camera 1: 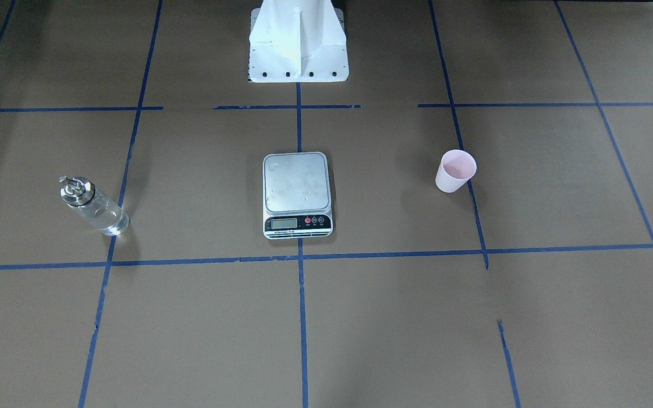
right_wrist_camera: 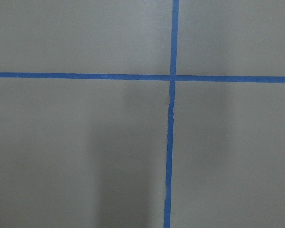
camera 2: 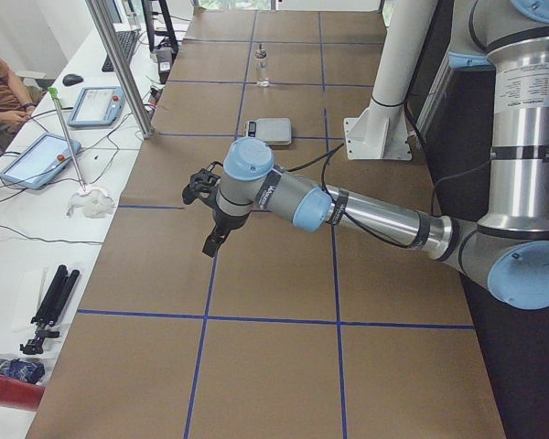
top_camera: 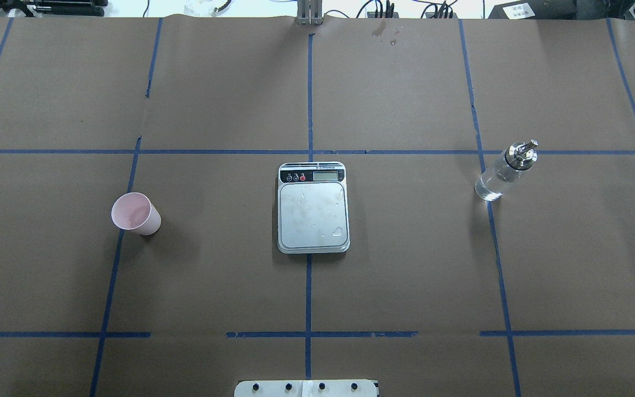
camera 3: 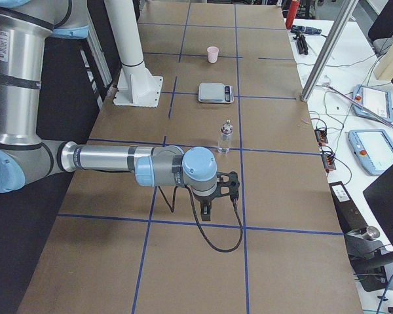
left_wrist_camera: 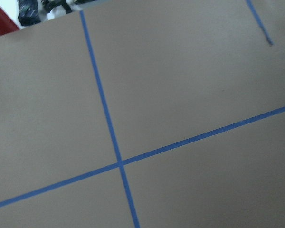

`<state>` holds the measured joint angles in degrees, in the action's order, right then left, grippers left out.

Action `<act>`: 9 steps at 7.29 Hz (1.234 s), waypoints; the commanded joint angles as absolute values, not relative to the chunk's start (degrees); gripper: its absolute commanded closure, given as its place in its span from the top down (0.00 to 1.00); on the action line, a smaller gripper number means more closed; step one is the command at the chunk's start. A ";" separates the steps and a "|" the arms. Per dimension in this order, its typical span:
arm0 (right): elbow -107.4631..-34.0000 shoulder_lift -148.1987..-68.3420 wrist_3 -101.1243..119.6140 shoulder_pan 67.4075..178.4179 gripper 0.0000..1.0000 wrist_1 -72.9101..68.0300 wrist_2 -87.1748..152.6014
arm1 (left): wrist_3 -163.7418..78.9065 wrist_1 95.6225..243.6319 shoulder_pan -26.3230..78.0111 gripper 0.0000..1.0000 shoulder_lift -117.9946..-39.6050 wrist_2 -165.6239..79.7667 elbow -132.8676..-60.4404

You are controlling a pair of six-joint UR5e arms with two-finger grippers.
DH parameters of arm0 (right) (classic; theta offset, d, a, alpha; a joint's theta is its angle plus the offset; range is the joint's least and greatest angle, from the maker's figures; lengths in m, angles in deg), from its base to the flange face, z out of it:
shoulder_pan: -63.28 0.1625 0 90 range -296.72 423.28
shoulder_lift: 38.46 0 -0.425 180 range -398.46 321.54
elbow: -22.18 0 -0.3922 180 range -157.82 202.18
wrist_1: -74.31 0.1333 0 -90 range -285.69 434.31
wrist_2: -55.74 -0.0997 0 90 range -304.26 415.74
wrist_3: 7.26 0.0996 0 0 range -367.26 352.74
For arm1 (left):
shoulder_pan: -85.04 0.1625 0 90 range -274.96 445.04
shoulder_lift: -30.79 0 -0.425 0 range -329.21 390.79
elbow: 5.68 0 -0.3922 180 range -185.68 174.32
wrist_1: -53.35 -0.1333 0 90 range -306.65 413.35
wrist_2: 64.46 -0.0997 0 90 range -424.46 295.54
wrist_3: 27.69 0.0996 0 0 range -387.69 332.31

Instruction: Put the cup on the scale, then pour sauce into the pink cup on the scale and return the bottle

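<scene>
The pink cup [camera 1: 454, 171] [top_camera: 135, 214] stands upright on the brown table, well apart from the scale [camera 1: 297, 192] [top_camera: 312, 212], whose silver platform is bare. On the scale's other side, the clear bottle [camera 1: 93, 205] [top_camera: 505, 171] stands upright with colourless sauce [top_camera: 491, 186] inside. My left gripper [camera 2: 212, 245] hangs high over the table beyond the cup. My right gripper [camera 3: 206, 212] hovers a short way past the bottle [camera 3: 225, 137]. Both show only in the side views, and they are open. Both wrist views show paper and tape, the left one also red and black items past the table's edge.
Blue tape lines [top_camera: 309, 110] grid the brown paper. The white robot pedestal [camera 1: 297, 45] stands at the table's robot side. A bench with tablets [camera 2: 37, 157], a metal post [camera 2: 119, 64] and a seated person [camera 2: 0, 87] runs along the far side.
</scene>
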<state>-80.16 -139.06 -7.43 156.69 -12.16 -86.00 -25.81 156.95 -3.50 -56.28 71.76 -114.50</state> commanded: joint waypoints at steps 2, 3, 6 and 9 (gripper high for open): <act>-80.22 -139.01 -7.43 156.80 1.00 -12.18 -85.95 | -27.76 157.15 1.69 1.00 -62.79 72.12 -114.41; -80.30 -139.01 -7.52 156.80 1.00 -12.18 -85.86 | -38.91 157.58 6.33 1.00 -64.11 71.60 -114.84; -82.33 -139.44 -7.61 157.50 1.00 -12.26 -85.68 | -66.06 157.58 17.51 1.00 -65.19 65.80 -119.14; -81.45 -139.62 -5.50 157.59 1.00 -12.00 -86.03 | -95.36 162.66 34.61 1.00 -65.01 50.56 -119.07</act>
<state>-81.58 -139.28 -6.09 157.53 -12.22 -86.05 -83.69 160.35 27.32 -65.05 57.20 -119.16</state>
